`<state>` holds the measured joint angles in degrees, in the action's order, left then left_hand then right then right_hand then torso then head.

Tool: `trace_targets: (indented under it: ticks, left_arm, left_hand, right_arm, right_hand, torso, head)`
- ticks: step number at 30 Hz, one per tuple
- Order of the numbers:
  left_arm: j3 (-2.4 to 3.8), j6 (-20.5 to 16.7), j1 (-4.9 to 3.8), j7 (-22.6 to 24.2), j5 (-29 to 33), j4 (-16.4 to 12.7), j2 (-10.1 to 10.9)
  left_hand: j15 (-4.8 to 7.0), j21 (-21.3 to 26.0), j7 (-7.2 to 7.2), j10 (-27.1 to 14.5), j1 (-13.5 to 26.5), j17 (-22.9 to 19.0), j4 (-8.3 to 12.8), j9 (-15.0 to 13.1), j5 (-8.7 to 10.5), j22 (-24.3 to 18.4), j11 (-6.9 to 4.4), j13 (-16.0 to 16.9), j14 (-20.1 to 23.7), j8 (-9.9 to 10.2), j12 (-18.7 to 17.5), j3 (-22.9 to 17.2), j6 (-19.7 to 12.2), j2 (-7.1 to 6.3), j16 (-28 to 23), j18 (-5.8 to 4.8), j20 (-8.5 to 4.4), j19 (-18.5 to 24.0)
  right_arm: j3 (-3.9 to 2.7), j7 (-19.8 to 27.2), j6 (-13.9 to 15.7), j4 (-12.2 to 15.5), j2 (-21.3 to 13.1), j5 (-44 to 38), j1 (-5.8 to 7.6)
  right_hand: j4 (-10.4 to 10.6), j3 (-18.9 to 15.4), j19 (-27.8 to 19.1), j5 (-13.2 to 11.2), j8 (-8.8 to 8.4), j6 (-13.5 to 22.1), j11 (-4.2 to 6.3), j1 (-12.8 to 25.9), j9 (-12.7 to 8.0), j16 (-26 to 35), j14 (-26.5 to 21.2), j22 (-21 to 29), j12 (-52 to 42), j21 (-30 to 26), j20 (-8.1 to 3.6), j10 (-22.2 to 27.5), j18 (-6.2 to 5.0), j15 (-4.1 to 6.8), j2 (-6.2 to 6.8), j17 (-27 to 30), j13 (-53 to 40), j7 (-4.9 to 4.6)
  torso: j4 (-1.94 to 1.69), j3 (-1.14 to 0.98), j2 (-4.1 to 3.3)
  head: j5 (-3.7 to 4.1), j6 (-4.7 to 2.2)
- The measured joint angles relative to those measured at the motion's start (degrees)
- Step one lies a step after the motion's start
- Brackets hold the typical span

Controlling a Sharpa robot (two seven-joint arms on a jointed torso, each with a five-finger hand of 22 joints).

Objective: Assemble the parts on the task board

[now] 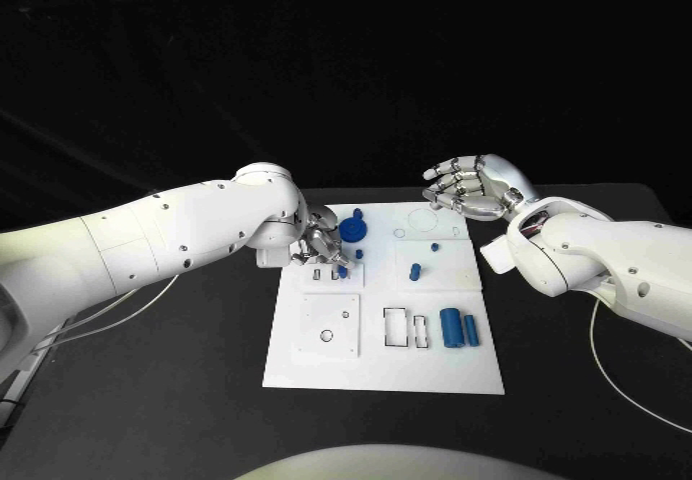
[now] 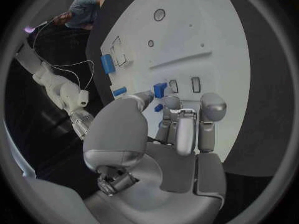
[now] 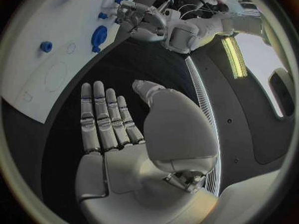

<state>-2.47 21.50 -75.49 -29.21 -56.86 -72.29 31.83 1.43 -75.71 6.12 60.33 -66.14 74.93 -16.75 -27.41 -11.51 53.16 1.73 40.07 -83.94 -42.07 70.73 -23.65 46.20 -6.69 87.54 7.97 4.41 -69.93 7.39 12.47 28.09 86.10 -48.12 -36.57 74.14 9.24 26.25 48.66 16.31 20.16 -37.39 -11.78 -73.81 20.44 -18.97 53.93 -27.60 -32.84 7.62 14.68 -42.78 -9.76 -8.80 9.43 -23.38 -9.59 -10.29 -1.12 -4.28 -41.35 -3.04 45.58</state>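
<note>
Left hand (image 1: 320,245) pinches a small blue part (image 2: 159,89) right over the task board (image 1: 433,375) slots (long axis upright, I'd judge), while the right hand (image 1: 476,188) hovers spread, farther off.

White glossy arms with dark screws, silver hands (image 1: 469,188), white cables

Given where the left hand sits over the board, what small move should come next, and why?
Probably lower the small blue block into the rectangular slot beside it: the left hand seems to pinch it just above the white task board, while the right hand hangs open, off the board.
</note>
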Motion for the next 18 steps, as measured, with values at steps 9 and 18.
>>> trace_targets:
  ticks: [9,18]
  left_arm:
    - [-0.02,0.38,0.00,-0.32,0.00,0.06,-0.12]
    - [-0.04,0.47,0.01,-0.52,-0.01,0.09,-0.17]
  left_hand:
    - [0.00,-0.08,-0.21,0.82,1.05,0.00,-0.15,-0.62,0.00,0.24,0.01,1.05,0.00,-0.34,0.50,0.69,0.21,-1.04,0.00,0.00,-0.21,-0.21]
    - [0.00,-0.22,-0.21,1.34,2.52,0.00,-0.17,-1.01,0.22,0.51,-0.10,1.64,0.00,-0.34,0.82,1.60,0.21,-1.45,0.00,-0.91,0.00,-0.42]
  right_arm:
    - [0.01,0.00,-0.03,-0.03,0.04,0.00,0.00]
    - [0.02,0.01,-0.08,-0.08,0.06,0.00,0.00]
  right_hand:
    - [-0.07,-0.07,-0.08,0.00,0.00,0.00,0.00,0.00,0.00,0.22,0.00,0.09,0.00,0.00,0.08,0.00,0.00,0.00,0.00,0.07,0.07,0.00]
    - [-0.07,-0.07,-0.08,0.00,0.00,0.15,0.00,0.00,-0.05,0.22,0.00,0.23,0.00,-0.25,0.08,0.00,0.01,0.00,0.00,0.13,0.18,-0.15]
  torso:
    - [0.02,0.00,0.01]
    - [0.02,-0.01,0.02]
  head:
    - [0.03,0.05]
    - [0.08,-0.03]
